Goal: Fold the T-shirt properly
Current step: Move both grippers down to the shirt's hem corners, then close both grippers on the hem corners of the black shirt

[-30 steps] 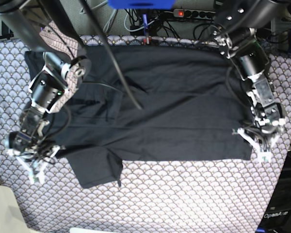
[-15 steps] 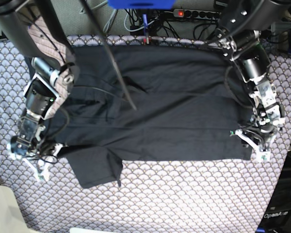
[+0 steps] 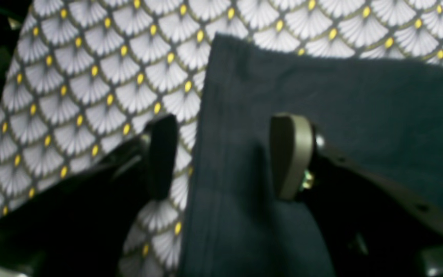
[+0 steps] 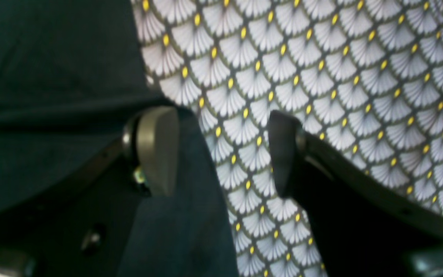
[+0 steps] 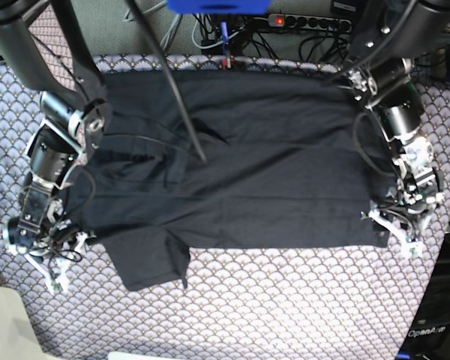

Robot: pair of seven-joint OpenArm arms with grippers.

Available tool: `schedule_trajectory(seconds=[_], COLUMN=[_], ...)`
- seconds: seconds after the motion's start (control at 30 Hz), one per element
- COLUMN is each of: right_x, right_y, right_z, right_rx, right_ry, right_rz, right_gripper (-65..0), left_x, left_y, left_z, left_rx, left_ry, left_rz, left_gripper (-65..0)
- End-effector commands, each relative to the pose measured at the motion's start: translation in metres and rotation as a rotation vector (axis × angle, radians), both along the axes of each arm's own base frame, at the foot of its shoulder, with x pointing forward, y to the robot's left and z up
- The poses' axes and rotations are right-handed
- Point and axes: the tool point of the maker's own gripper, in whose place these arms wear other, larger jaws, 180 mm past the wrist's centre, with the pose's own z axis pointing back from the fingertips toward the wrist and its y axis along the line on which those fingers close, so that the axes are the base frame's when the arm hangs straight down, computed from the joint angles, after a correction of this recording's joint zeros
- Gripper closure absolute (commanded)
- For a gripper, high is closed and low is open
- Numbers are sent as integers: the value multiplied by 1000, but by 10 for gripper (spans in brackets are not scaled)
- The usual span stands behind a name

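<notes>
The T-shirt [image 5: 247, 165] lies flat on the tablecloth [image 5: 285, 300]. The left gripper [image 3: 225, 156] and right gripper [image 4: 221, 150] are both wide open over its edges, holding nothing.

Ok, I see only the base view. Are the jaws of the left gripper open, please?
Observer: Yes. In the left wrist view the left gripper has its jaws apart, and the edge of the T-shirt runs between them.
Operator: And the right gripper?
Observer: The right gripper is open too. One jaw is over the T-shirt, the other over the bare tablecloth.
</notes>
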Motion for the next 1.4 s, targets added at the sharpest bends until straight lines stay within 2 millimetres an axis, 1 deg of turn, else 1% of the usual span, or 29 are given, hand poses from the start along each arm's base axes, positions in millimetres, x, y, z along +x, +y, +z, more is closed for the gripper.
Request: schedule_trajectory(seconds=[0.0,0.1,0.2,0.27,0.47,0.57,0.63,0.67,0.73,0.8,0.83,0.87,1.0,1.03,1.13,1.27,1.3,1.37], right_x=[16,18,19,20,27,25,25,22,15,8,5,5,3,4,5,6,7,6], right_y=[-4,3,6,12,16,2,0,-4,-18,-20,-20,-19,-14,-8,-1,2,6,7], right_z=[22,15,4,-2,3,5,6,3,-4,-17,-23,-25,-30,-32,-33,-34,-34,-35], right_rx=[-4,23,53,77,97,80,88,98,115,138,146,154,167,176,184,190,195,197], right_ry=[-67,-71,-70,-79,-151,-155,-175,-176,-167,-134,-119,-117,-124,-123,-119,-124,-125,-125], right_rz=[-4,15,32,47,62,47,42,29,-2,-7,-8,-5,1,7,13,17,21,22], right_gripper=[-379,-380,-380,-380,-380,-380,-380,-380,-380,-380,-380,-380,-379,-378,-378,-377,-377,-375], left_x=[20,21,22,28,30,30,28,26,22,20,17,15,16,16,17,17,17,16], left_y=[3,5,6,7,8,8,9,9,11,19,21,21,24,25,26,26,27,26], left_z=[29,31,32,40,44,44,43,41,38,43,41,39,44,46,52,54,53,51], left_rx=[15,19,18,23,26,27,31,29,33,51,55,56,67,70,80,84,84,80], left_ry=[-92,-108,-112,-127,-135,-133,-131,-126,-118,-125,-120,-117,-126,-131,-144,-147,-146,-140], left_rz=[-3,-1,2,2,1,2,2,5,8,15,17,17,20,20,22,21,22,21], left_gripper=[-375,-375,-375,-375,-375,-375,-374,-374,-374,-374,-374,-374,-374,-374,-374,-374,-374,-374])
